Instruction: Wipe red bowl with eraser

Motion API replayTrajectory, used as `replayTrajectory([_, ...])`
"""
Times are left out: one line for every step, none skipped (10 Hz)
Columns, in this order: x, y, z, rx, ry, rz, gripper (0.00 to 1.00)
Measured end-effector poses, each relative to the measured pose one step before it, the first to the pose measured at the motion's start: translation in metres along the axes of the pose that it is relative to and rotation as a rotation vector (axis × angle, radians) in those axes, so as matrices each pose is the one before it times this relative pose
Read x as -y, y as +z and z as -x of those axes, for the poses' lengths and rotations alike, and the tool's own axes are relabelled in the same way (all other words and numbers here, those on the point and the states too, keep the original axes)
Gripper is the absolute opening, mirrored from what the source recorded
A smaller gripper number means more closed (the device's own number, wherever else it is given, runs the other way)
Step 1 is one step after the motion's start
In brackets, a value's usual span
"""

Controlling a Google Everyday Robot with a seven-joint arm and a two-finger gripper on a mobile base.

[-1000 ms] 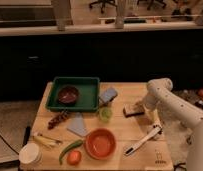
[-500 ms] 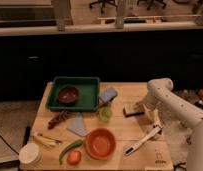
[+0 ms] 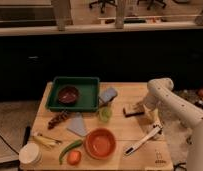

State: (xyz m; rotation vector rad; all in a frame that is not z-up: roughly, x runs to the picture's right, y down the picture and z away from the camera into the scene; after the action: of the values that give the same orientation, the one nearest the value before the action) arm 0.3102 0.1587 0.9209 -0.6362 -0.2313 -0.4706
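Observation:
The red bowl stands empty at the front middle of the wooden table. The eraser, a small tan block over a dark base, lies on the table right of centre. My gripper comes down from the white arm on the right. It sits at the right end of the eraser, close against it. It does not hold the eraser.
A green tray with a dark bowl stands at the back left. Nearby are two blue-grey slabs, a green cup and a white brush. At the front left are white plates, a green pepper and an orange fruit.

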Motion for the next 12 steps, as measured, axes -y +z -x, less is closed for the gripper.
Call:
replayTrajectory([0.00000,-0.00001,-0.00002,0.00002,0.00006,-0.00008,0.80])
replayTrajectory([0.00003,0.00000,0.00000,-0.00002,0.00000,0.00000,0.80])
replayTrajectory([0.00002,-0.00001,-0.00002,-0.00005,-0.00004,-0.00005,0.80])
replayTrajectory([0.00003,-0.00003,-0.00002,-0.00003,0.00002,-0.00006,0.80])
replayTrajectory([0.00003,0.00001,0.00002,0.00012,-0.00003,-0.00013,0.80])
replayTrajectory([-0.00003,0.00017,-0.00006,0.00041,0.00044,-0.00033,0.80])
replayTrajectory([0.00010,0.00009,0.00014,0.00021,-0.00024,0.00007,0.80])
replayTrajectory([0.00008,-0.00030,0.00005,-0.00026,-0.00035,0.00016,0.80])
replayTrajectory([-0.00010,-0.00020,-0.00004,-0.00015,-0.00012,0.00039,0.80])
replayTrajectory([-0.00006,-0.00002,-0.00002,0.00001,0.00006,0.00010,0.80])
replayTrajectory([0.00013,-0.00016,-0.00027,0.00024,-0.00010,-0.00049,0.80])
replayTrajectory([0.00156,0.00189,-0.00130,0.00669,0.00121,-0.00483,0.80])
